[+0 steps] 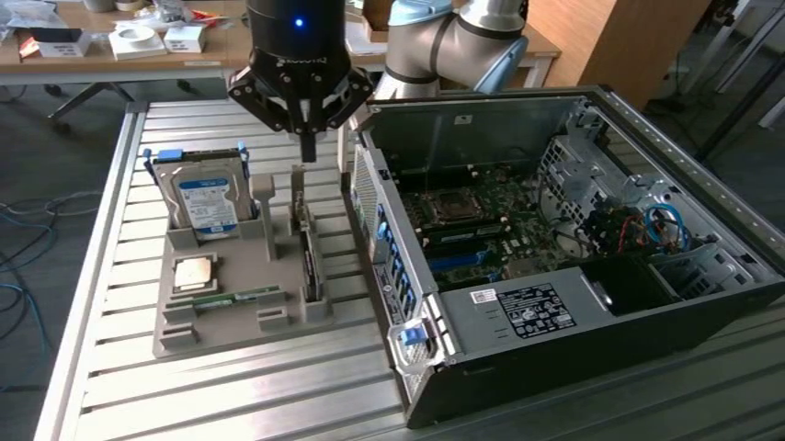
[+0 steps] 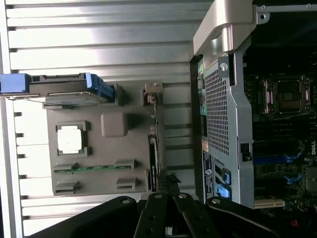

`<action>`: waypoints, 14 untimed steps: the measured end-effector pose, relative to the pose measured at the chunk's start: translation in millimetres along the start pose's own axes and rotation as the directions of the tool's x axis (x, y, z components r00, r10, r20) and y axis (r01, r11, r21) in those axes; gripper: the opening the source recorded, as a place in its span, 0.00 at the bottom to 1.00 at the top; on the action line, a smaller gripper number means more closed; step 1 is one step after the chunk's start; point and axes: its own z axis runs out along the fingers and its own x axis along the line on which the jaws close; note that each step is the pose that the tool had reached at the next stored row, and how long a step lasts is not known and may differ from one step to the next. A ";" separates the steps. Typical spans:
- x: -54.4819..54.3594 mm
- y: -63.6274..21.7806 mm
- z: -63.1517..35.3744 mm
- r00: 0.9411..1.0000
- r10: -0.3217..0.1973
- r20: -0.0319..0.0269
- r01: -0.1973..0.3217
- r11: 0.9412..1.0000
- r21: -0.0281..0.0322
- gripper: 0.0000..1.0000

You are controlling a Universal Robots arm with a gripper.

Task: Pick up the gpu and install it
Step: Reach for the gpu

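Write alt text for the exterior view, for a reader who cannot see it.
A black robot gripper, jaws shut, hangs above the gpu, which stands on edge in a grey parts tray on a slatted metal table. The tray also holds a hard drive; an open computer case lies to the exterior view's right.

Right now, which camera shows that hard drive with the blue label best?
The exterior view: the hard drive stands upright in the grey holder with its labelled face toward the camera. The wrist view shows the hard drive edge-on from above.
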 end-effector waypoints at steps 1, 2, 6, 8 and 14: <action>-0.1 -1.4 0.0 1.000 0.000 0.000 0.000 1.000 0.000 0.11; -0.2 -2.7 0.0 1.000 0.000 0.000 0.000 1.000 0.000 0.11; 0.2 -6.0 0.3 1.000 0.000 0.000 0.000 1.000 0.000 0.11; 1.1 -7.0 0.6 1.000 0.000 0.000 0.000 1.000 0.000 0.11; 7.8 -8.1 1.4 1.000 0.000 0.000 0.000 1.000 0.000 0.11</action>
